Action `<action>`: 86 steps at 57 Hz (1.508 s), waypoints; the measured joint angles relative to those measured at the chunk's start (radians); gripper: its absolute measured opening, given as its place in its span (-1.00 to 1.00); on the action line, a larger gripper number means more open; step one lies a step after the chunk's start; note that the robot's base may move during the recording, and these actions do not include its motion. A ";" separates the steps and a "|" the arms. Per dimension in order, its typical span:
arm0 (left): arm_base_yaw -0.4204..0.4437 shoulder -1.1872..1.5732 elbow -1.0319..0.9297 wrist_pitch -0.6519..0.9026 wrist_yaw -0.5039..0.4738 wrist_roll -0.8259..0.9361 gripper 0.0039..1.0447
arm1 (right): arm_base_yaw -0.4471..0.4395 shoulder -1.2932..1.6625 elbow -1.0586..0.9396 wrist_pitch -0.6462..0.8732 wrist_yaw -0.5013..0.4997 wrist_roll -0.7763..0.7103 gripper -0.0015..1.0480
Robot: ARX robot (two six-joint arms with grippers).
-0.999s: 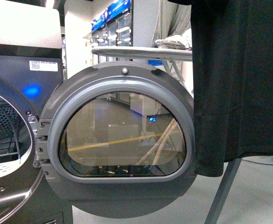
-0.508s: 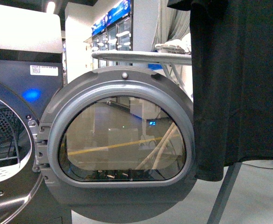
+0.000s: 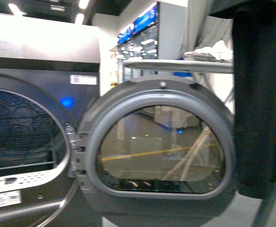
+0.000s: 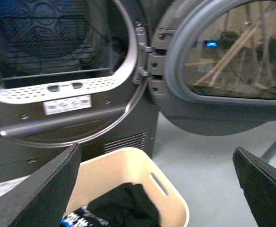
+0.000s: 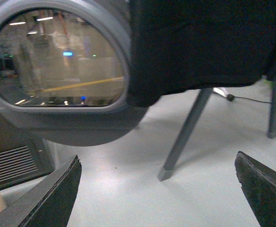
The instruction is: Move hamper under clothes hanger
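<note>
The hamper (image 4: 125,166) is a beige plastic basket on the floor in front of the dryer, seen in the left wrist view, with black clothes (image 4: 124,205) inside. My left gripper (image 4: 156,152) is open above its near corner and touches nothing. The clothes hanger shows as a grey angled leg (image 5: 185,132) and a second leg (image 5: 275,101), with a black garment (image 5: 199,42) hanging over them. My right gripper (image 5: 157,158) is open and empty over bare floor, near that leg. In the front view only the black garment (image 3: 261,94) and a bit of leg (image 3: 270,208) show.
A dark grey dryer stands with its round door (image 3: 161,151) swung open to the right and its drum (image 3: 20,132) exposed. A grey ironing board (image 3: 176,65) stands behind the door. Pale floor (image 5: 128,175) lies between the dryer and the hanger's legs.
The front view has swung left. The dryer drum now fills more of the left side. The door and the black garment have shifted right in the picture.
</note>
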 joint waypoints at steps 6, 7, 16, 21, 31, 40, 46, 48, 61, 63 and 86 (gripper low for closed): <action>0.000 0.000 0.000 0.000 -0.003 0.000 0.88 | 0.001 0.000 0.000 0.000 -0.004 0.000 0.85; 0.000 0.000 0.000 0.000 -0.003 0.000 0.88 | 0.001 0.000 0.000 0.000 -0.004 0.000 0.85; 0.000 0.000 0.000 0.000 -0.002 0.000 0.88 | 0.001 0.000 0.000 0.000 -0.003 0.000 0.85; 0.000 0.000 0.000 0.000 -0.005 0.000 0.88 | 0.001 0.000 0.000 0.000 -0.005 0.000 0.85; 0.002 -0.001 0.000 0.000 -0.002 0.000 0.88 | 0.002 0.000 0.000 0.000 -0.005 0.000 0.85; 0.001 -0.001 0.000 0.000 -0.002 0.000 0.88 | 0.002 0.000 0.000 0.000 -0.004 0.000 0.85; 0.001 -0.001 0.000 0.000 -0.002 0.000 0.88 | 0.002 0.000 0.000 0.000 -0.004 0.000 0.85; 0.001 -0.001 0.000 0.000 -0.002 0.000 0.88 | 0.002 0.000 0.000 0.000 -0.004 0.000 0.85; 0.001 -0.001 0.000 0.000 -0.002 0.000 0.88 | 0.002 0.000 0.000 0.000 -0.004 0.000 0.85; 0.001 -0.001 0.000 0.000 -0.002 0.000 0.88 | 0.002 0.000 0.000 0.000 -0.004 0.000 0.85; 0.001 -0.001 0.000 0.000 -0.002 0.000 0.88 | 0.002 0.000 0.000 0.000 -0.004 0.000 0.85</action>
